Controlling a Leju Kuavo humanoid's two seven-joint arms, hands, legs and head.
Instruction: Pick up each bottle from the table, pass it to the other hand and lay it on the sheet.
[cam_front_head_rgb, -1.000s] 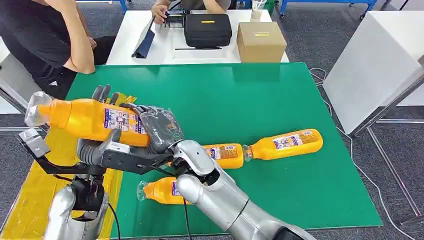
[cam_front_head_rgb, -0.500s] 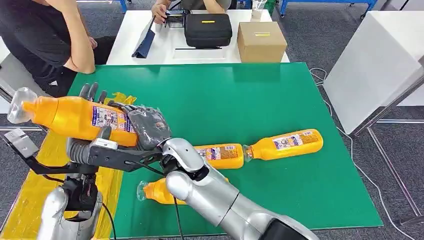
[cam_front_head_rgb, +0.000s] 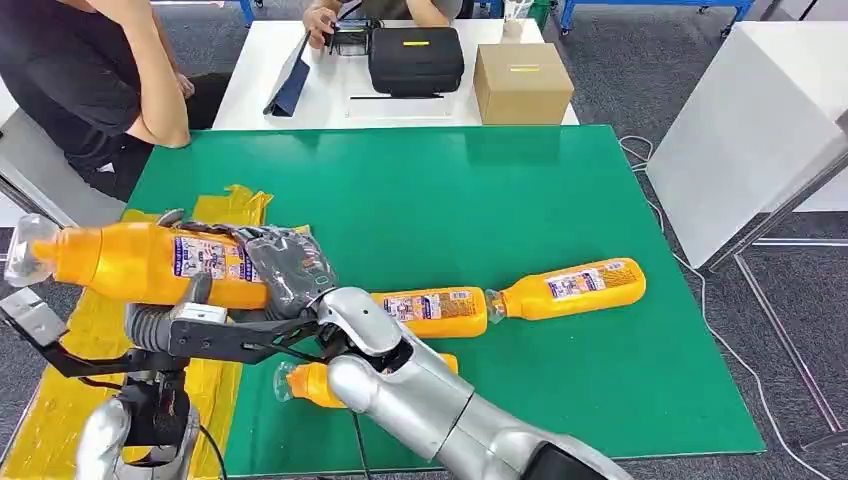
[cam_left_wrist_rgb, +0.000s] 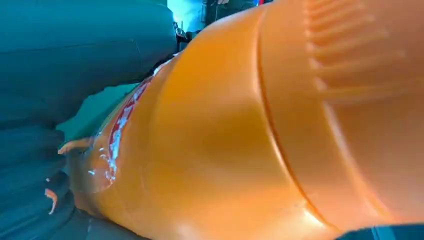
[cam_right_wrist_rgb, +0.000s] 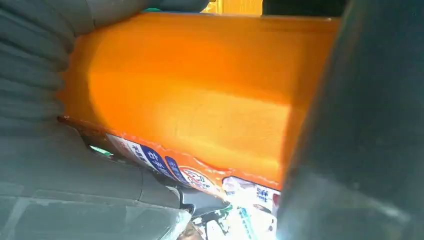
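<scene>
A: Where is the held orange bottle (cam_front_head_rgb: 140, 264)?
B: It is carried lying sideways above the yellow sheet (cam_front_head_rgb: 70, 385), at the green mat's (cam_front_head_rgb: 560, 200) left edge, cap pointing left.
A: How are the hands set?
B: The right hand (cam_front_head_rgb: 285, 268) is wrapped around its base end. The left hand (cam_front_head_rgb: 165, 318) is cupped under its middle, fingers closed on it. Three more bottles (cam_front_head_rgb: 570, 288) are left lying on the mat.

The right arm (cam_front_head_rgb: 440, 410) hides most of the nearest bottle (cam_front_head_rgb: 310, 383) on the mat and the left end of the middle bottle (cam_front_head_rgb: 440, 310). The held bottle (cam_front_head_rgb: 140, 265) covers the left hand (cam_front_head_rgb: 175, 320) fingers. Label print is unreadable
</scene>
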